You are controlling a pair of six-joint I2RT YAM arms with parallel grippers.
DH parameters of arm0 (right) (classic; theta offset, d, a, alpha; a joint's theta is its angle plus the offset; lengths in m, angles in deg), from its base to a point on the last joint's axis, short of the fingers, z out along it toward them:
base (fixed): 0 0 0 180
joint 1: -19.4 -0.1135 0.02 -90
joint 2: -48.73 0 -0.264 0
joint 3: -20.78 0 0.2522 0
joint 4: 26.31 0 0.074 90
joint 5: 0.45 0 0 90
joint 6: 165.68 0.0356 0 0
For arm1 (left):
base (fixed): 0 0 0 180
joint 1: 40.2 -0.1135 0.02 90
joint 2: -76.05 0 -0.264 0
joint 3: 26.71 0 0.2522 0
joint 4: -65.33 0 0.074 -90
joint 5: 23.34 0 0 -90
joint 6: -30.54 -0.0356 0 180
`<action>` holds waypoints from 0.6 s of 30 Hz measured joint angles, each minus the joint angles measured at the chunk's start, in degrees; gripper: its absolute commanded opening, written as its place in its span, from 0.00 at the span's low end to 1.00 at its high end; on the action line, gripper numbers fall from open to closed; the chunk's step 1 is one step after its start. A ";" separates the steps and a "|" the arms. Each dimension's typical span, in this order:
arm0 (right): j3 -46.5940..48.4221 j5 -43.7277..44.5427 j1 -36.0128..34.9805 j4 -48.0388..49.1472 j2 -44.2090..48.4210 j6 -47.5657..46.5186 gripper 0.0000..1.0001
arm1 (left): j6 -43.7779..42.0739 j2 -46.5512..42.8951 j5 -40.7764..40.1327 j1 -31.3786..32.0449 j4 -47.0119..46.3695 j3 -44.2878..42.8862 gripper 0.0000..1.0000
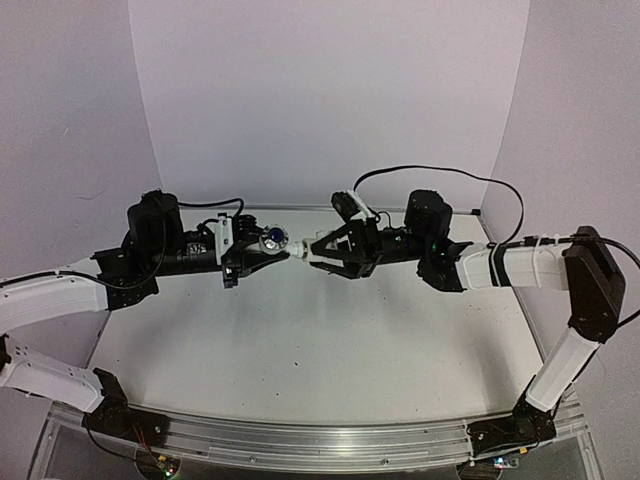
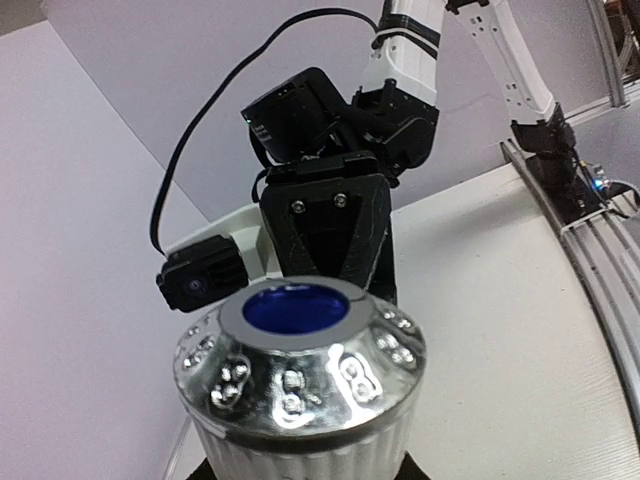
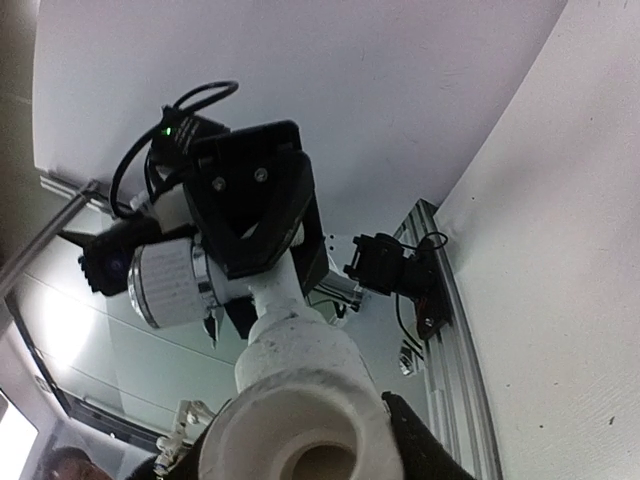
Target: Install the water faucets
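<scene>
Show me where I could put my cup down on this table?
The wide front of the table, just behind the rail, is bare. It's crowded in the middle, where the left pincer and right pincer meet, gripping the faucet parts.

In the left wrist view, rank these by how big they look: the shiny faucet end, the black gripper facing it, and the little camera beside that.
1. the shiny faucet end, though it sits nearest the lens, which inflates it
2. the black gripper
3. the little camera, clearly smallest
</scene>
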 measured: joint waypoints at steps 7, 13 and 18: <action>-1.11 3.61 0.68 9.29 -1.95 4.50 0.98 | 18.34 -2.62 -6.88 1.36 -0.52 0.07 0.00; -5.38 5.51 2.10 1.46 1.62 -12.41 0.98 | 55.01 -5.88 -15.02 1.20 -0.31 3.02 0.00; -4.68 13.20 1.27 -13.38 9.03 -33.03 0.98 | 69.31 -6.23 -12.20 0.50 2.67 2.91 0.00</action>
